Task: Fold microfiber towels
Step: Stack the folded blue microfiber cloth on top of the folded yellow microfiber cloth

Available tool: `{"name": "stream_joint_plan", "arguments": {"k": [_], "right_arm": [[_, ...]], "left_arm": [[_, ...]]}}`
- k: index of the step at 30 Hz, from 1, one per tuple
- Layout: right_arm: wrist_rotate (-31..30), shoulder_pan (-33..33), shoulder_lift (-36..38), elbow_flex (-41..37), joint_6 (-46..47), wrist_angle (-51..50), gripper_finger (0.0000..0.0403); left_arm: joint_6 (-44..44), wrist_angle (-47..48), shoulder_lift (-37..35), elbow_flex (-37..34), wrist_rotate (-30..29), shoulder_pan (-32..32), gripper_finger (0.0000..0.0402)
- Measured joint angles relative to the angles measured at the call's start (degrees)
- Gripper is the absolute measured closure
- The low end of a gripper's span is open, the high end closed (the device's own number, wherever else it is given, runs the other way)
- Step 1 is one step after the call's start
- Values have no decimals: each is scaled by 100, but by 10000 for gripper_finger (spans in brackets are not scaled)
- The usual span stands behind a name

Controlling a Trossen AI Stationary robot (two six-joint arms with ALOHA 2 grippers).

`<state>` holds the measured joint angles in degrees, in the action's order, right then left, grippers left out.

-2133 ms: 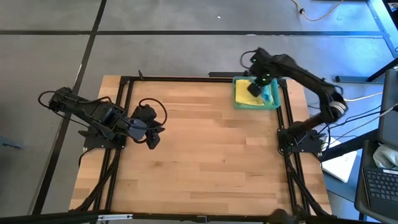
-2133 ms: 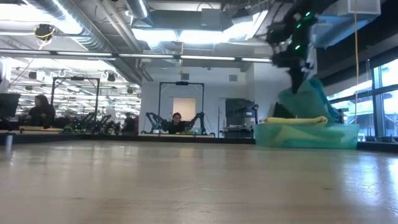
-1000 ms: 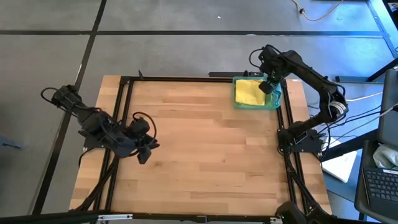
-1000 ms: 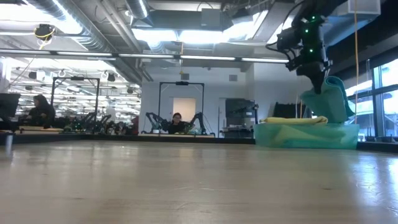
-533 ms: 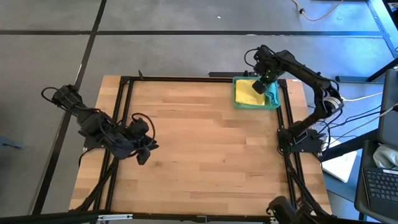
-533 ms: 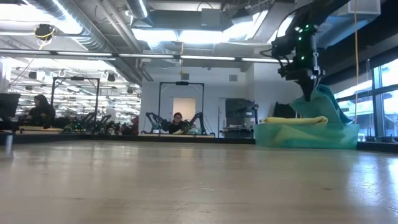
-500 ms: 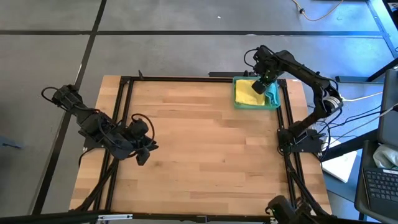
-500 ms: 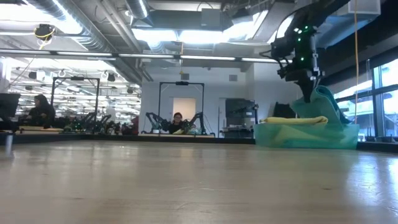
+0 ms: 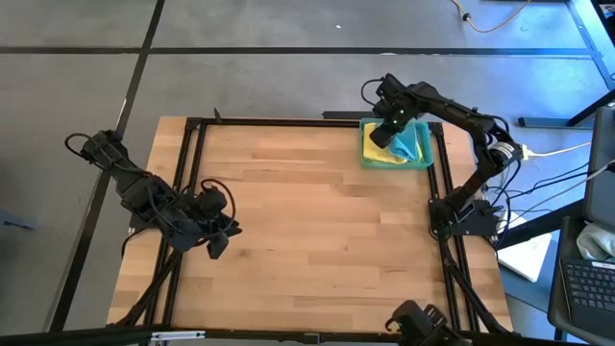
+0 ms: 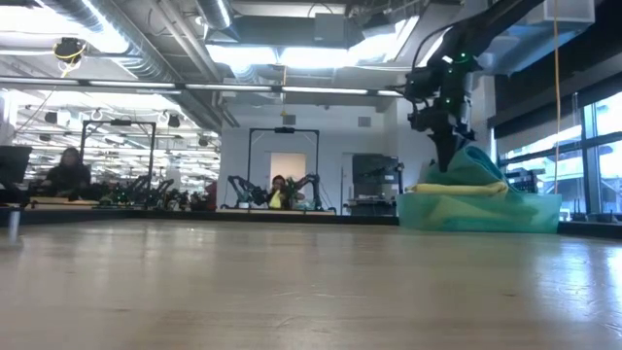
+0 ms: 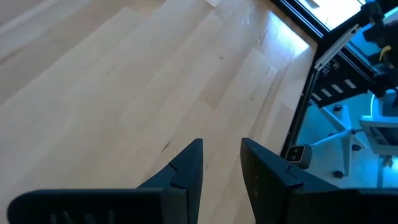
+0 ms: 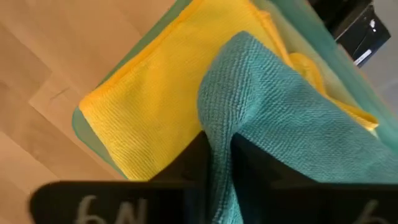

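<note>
A teal plastic tray (image 9: 429,164) stands at the table's far right corner and holds a stack of microfiber towels. A folded yellow towel (image 12: 149,87) lies on top of the stack. A teal towel (image 9: 413,144) is draped over its right part and rises to a peak (image 10: 468,156). My right gripper (image 9: 382,134) hangs over the tray's left part, pointing down, shut on the teal towel. My left gripper (image 9: 217,242) hovers over the table's left side, open, with bare wood beneath it (image 11: 221,163). My right gripper pinches a raised ridge of the teal towel (image 12: 219,134) between its two fingers, coming from above and pointing down. The cloth is drawn up into a peak at the fingers (image 10: 445,148). Its remainder spreads over the yellow towel and the tray.
Bare wooden tabletop (image 9: 317,240) fills the middle and the near side. A black frame rail (image 9: 197,173) runs along the table's left, far and right edges. Beyond the table, people sit at desks in the room (image 10: 277,190).
My right gripper has gone toward the table's left edge and down, tipping to point more steeply down. It has dragged the teal towel's pinched ridge across the yellow towel. The towel's peak stands lower and farther left than before, while its right part stays on the tray.
</note>
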<state>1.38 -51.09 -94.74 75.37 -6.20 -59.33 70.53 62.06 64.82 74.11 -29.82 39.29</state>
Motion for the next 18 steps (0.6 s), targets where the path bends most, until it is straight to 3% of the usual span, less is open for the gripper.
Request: {"name": "stream_joint_plan", "arguments": {"k": [12, 18], "right_arm": [[22, 68, -46, 27, 13, -21, 203], [-35, 68, -35, 689, -21, -376, 155]], "left_arm": [[121, 2, 0, 1, -87, 0, 302], [132, 2, 0, 2, -92, 0, 302]]}}
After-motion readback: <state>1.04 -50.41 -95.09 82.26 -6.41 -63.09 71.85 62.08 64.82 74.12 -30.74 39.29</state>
